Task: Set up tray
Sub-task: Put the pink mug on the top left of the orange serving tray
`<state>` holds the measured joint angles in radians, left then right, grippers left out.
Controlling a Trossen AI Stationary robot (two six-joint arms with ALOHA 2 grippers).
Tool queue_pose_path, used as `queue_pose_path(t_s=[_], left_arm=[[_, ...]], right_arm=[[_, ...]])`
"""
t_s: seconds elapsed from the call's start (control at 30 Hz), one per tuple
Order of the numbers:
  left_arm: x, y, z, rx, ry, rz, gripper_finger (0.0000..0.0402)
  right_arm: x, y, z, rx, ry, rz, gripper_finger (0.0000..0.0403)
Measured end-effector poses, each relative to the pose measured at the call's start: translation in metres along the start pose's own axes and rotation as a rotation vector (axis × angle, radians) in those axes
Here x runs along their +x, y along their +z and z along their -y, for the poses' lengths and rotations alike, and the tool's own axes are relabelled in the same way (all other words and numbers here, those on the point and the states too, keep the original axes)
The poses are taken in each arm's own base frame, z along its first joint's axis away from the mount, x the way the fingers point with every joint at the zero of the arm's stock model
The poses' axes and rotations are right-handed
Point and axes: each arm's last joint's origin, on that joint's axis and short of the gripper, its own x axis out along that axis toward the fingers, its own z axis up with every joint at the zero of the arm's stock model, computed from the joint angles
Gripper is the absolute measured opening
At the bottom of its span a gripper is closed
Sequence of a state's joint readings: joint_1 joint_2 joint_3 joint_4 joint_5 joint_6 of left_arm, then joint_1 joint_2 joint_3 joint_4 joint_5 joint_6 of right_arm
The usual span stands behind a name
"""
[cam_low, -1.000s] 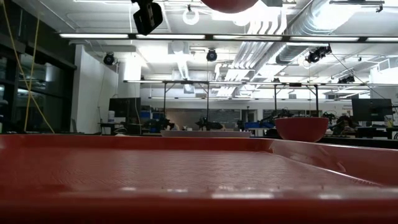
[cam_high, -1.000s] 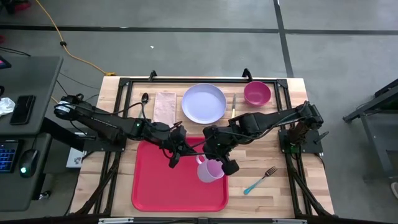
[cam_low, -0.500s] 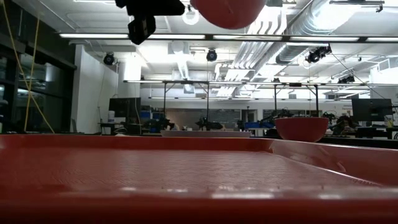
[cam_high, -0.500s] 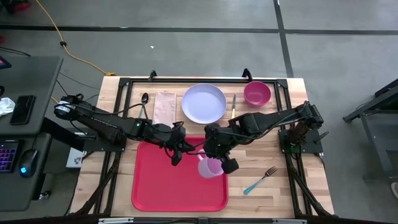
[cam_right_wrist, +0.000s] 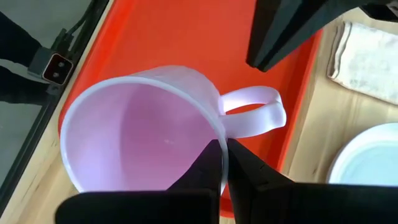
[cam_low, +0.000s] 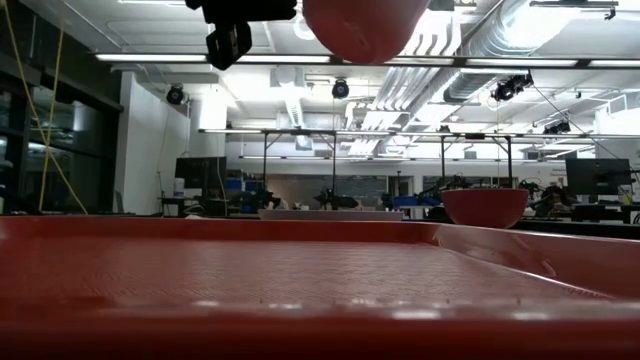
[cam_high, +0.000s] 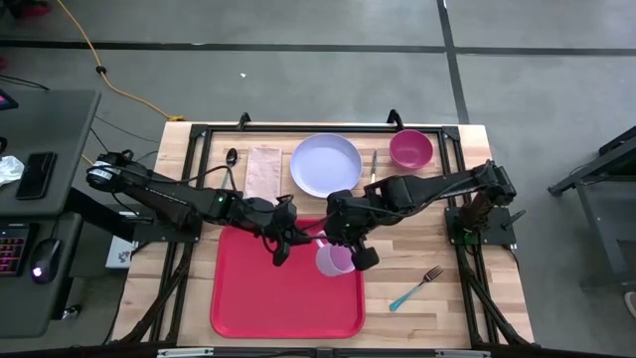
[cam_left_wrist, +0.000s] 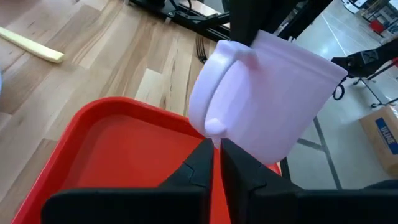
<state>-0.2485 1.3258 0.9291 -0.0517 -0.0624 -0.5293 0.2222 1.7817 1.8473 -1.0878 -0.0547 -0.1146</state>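
Observation:
A pale lilac cup [cam_high: 333, 262] hangs tilted above the far right part of the red tray [cam_high: 268, 298], with my right gripper [cam_right_wrist: 222, 163] shut on its rim. In the low view the cup's base [cam_low: 365, 28] shows high above the tray floor [cam_low: 300, 270]. My left gripper [cam_left_wrist: 217, 152] reaches in from the table's left. Its fingers stand a narrow gap apart, with their tips just below the lower end of the cup's handle [cam_left_wrist: 214, 127]. My right gripper pinches the cup's rim [cam_right_wrist: 214, 134] right beside the handle [cam_right_wrist: 255, 115], one finger inside the cup and one outside. It comes from above, slanting down. The cup is lifted clear of the tray, tilted, its mouth facing up. Whether my left gripper's fingertips [cam_left_wrist: 205, 149] touch the handle's lower end, I cannot tell.
On the wood beyond the tray lie a spoon [cam_high: 231, 159], a folded napkin [cam_high: 263, 171], a white plate [cam_high: 326, 165], a knife [cam_high: 374, 169] and a magenta bowl [cam_high: 410, 148]. A fork with a teal handle [cam_high: 417, 286] lies right of the tray.
My right gripper has tipped and drawn the cup a little toward the far edge. In the low view the cup's base now shows lower and more tilted than before. My left gripper has turned slightly beside it.

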Motion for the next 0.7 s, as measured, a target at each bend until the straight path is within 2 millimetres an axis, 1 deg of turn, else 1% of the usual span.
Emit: queue_pose_path(t_s=[0.07,0.17,0.23,0.37,0.5,0.7], left_arm=[[0.000,0.000,0.000,0.000,0.012,0.007,0.0099],[0.000,0.001,-0.003,0.005,0.080,0.038,0.0143],[0.000,0.001,-0.004,0.037,0.119,0.058,0.0170],[0.000,0.002,-0.004,0.076,0.124,0.066,0.0212],[0.000,0.002,-0.004,0.078,0.127,0.066,0.0232],[0.000,0.002,-0.005,0.080,0.162,0.083,0.0237]], right_arm=[[0.000,0.000,0.000,0.000,-0.001,0.000,0.0000],[0.000,0.000,0.002,0.001,-0.003,0.000,0.0000],[0.000,0.000,0.002,0.003,-0.003,0.000,0.0000],[0.001,-0.001,0.004,0.007,-0.005,-0.002,0.0000],[0.009,-0.006,0.007,0.020,-0.006,-0.028,0.0000],[0.018,-0.010,0.010,0.031,-0.019,-0.035,0.0000]])
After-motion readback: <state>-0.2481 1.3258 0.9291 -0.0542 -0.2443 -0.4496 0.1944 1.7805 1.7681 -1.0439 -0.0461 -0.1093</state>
